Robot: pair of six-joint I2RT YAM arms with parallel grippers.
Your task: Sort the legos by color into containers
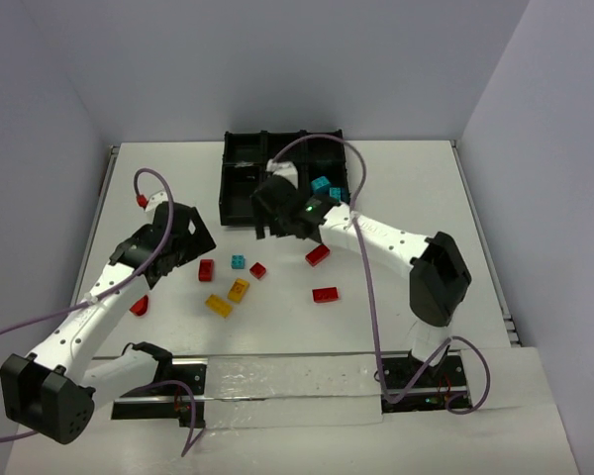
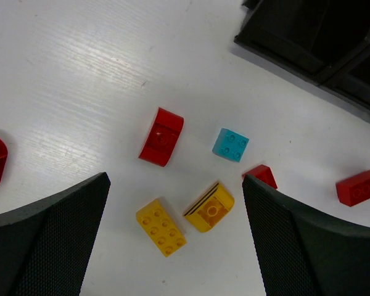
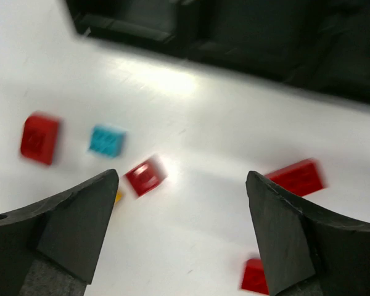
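Loose legos lie on the white table: a red one, a cyan one, a small red one, two yellow ones, two red bricks, and a red one at the left. Two cyan legos sit in a right compartment of the black tray. My left gripper is open and empty above the table, behind and to the left of the yellow pair. My right gripper is open and empty, hovering in front of the tray, over bare table between the small red lego and a red brick.
The tray stands at the back centre, close to the rear wall. The right arm stretches across from the right, over the table beside the red bricks. Grey walls close in both sides. The arm bases line the near edge.
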